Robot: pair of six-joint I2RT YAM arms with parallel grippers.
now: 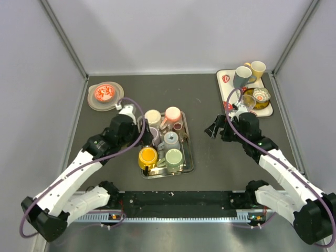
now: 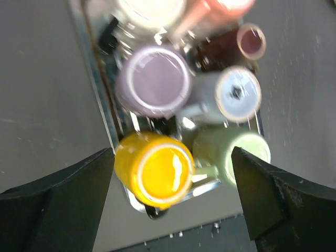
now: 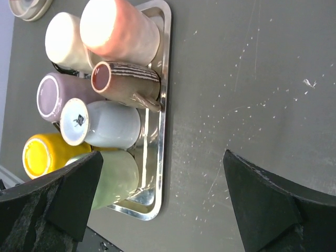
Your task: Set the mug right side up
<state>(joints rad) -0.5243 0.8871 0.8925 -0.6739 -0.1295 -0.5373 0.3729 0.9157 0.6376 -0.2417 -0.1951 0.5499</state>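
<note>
Jaws of the left arm [image 1: 73,178] and of the right arm [image 1: 283,165] stand spread wide, gripping nothing. Between the arms, on the dark desk [image 1: 210,163], the rectangular steel tray [image 1: 168,175] holds inverted mugs. The yellow glazed mug [image 1: 147,156] sits bottom-up at its near-left corner.

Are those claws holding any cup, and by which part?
Nothing is held. The left gripper hangs open above the shiny metal tray of mugs; the right gripper is open beside it.
</note>
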